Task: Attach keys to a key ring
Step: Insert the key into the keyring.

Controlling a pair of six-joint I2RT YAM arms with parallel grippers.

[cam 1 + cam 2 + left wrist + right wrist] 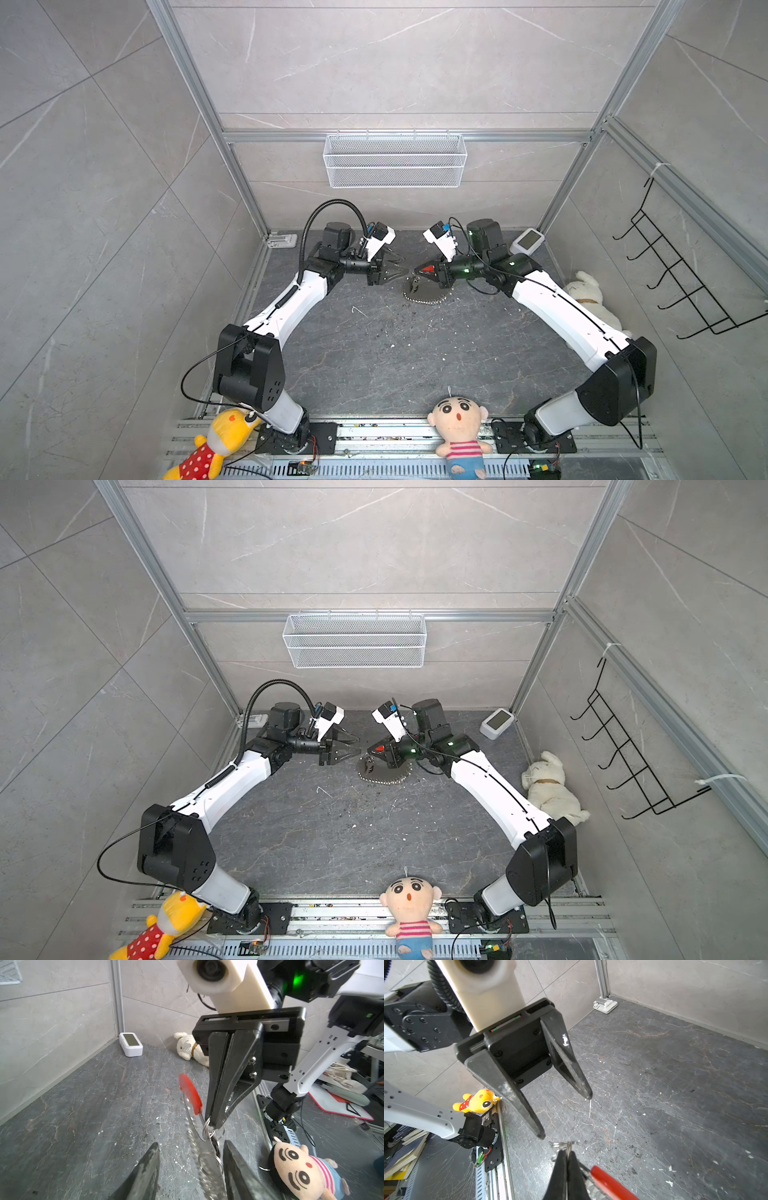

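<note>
Yellow plush [220, 440] sits near left. Left gripper [565, 1116] has its fingers apart and holds nothing; both wrist views show the gap well. Its tips are just left of the key ring [428, 297], which is mid-table, far half, tilted over the dark table [374, 353]. Black key fob [414, 286] at its left edge; cannot tell if attached. Right gripper [216, 1124] is pinched together on a small silver ring of the key ring, clear only in the left wrist view. Doll [457, 424] near, mesh basket [395, 160] far. White screen box [527, 240], white plush [590, 299] and wire hooks [681, 282] on the right.
</note>
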